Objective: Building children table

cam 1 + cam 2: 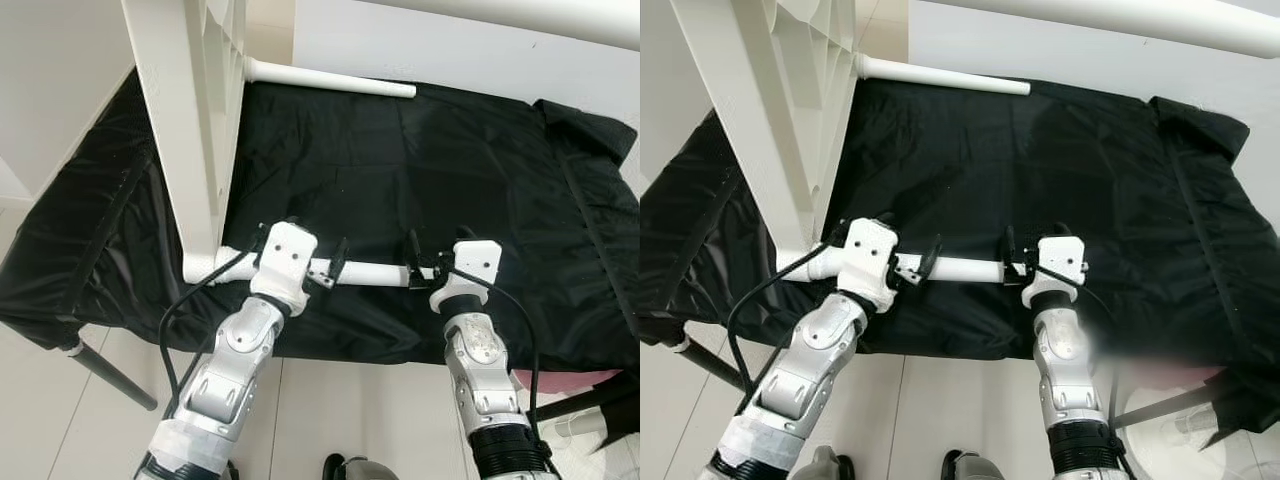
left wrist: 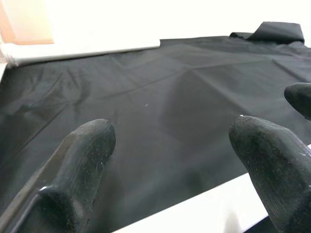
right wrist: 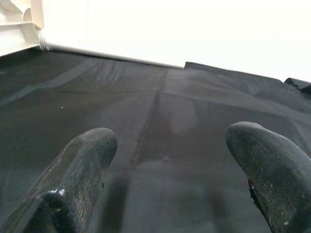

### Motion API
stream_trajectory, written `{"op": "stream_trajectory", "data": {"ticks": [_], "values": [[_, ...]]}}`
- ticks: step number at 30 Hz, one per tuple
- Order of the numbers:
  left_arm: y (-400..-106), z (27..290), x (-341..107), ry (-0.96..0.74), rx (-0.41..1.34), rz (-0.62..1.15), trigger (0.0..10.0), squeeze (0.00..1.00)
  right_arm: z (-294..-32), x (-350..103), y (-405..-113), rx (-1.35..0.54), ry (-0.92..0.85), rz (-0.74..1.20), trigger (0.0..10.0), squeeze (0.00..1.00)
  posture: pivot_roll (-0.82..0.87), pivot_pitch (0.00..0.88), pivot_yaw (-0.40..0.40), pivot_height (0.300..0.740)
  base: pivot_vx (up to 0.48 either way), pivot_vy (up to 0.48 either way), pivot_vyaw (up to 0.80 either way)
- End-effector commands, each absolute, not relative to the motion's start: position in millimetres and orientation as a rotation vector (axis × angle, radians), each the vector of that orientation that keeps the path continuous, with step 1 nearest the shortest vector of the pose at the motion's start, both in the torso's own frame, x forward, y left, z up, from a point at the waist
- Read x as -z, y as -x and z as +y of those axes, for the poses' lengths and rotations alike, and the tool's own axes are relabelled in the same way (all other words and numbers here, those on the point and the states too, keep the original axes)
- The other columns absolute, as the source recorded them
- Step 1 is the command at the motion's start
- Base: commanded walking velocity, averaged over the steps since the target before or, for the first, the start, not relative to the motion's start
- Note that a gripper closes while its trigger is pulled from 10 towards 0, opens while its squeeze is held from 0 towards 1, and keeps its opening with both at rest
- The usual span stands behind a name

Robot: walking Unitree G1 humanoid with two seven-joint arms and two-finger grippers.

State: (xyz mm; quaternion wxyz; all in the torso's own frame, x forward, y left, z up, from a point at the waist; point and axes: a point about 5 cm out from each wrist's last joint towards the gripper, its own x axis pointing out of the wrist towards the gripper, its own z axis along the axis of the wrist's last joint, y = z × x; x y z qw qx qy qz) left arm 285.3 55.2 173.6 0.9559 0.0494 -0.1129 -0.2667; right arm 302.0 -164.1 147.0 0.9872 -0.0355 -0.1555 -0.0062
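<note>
The left gripper [image 1: 303, 262] and right gripper [image 1: 432, 262], matte black fingers spread wide, are flanking a smooth white cylindrical table leg [image 1: 365, 272] lying on wrinkled black cloth [image 1: 400, 160]. The ribbed white plastic tabletop [image 1: 190, 120] is standing on edge just left of the left gripper, another leg [image 1: 330, 80] projecting beyond.

Tabletop [image 1: 185, 120] cut off at top; pink object [image 1: 565, 378] half hidden.
</note>
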Motion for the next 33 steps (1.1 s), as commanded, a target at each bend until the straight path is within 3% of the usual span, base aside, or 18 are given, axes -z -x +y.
{"op": "stream_trajectory", "data": {"ticks": [1,10,20,23,33], "values": [[-283.2,49.0,-170.7,-0.104,0.571,-0.223,10.0,0.0,-169.2,-143.5,-300.4,0.024,0.083,-0.303,10.0,0.0,0.01,0.109,-0.084,0.74,0.0,-0.337,0.0],[-284.1,49.1,-170.3,-0.107,0.565,-0.225,10.0,0.0,-168.7,-143.1,-300.4,0.02,0.085,-0.299,10.0,0.0,0.01,0.109,-0.086,0.74,0.0,-0.302,0.0],[-290.9,54.1,-176.1,-0.056,0.45,-0.214,10.0,0.0,-167.8,-144.6,-301.1,0.011,0.091,-0.303,10.0,0.0,0.01,0.111,-0.087,0.74,0.0,0.0,0.0],[-297.4,65.0,-178.3,0.027,0.381,-0.173,10.0,0.0,-168.9,-145.1,-299.8,0.006,0.099,-0.305,10.0,0.0,0.01,0.121,-0.085,0.74,0.0,0.0,0.0],[-303.7,86.3,-174.5,0.08,0.256,-0.105,10.0,0.0,-172.0,-149.3,-299.6,0.007,0.123,-0.318,10.0,0.0,0.01,0.129,-0.079,0.74,0.0,0.0,0.0]]}}
